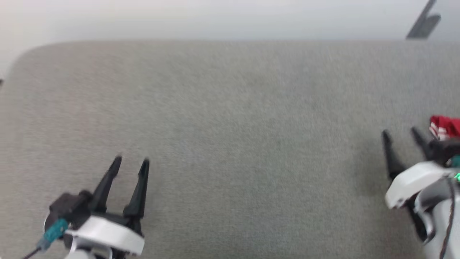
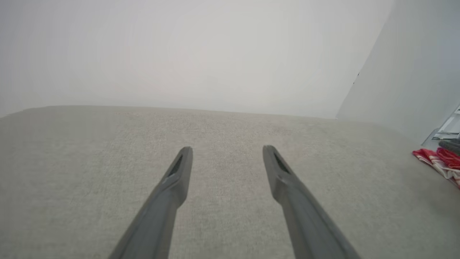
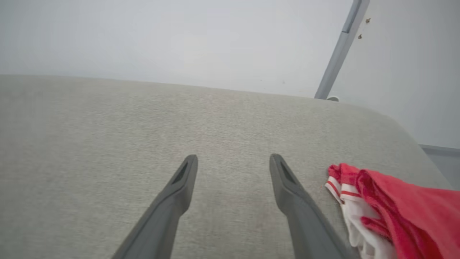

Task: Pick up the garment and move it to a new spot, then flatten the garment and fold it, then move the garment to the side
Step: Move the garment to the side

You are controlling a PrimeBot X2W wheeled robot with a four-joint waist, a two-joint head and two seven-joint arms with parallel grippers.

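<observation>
1. Left jaws: spread wide, nothing between them, over the grey fabric-covered bench (image 1: 233, 118) at 7 o'clock in the head view.
2. Right jaws: also spread and empty, at 4 o'clock.
3. The red jersey with white, red-striped trim (image 1: 447, 125) lies on the bench at 3 o'clock, just beside my right jaws.
4. Judgement: it sits at the edge to leave the middle free. The frame cuts off its fold, so I cannot tell how neat it is.

1 garment (image 3: 402, 212), 2 end effectors (image 1: 131, 160) (image 1: 400, 131), 1 grey surf. (image 1: 230, 126)
</observation>
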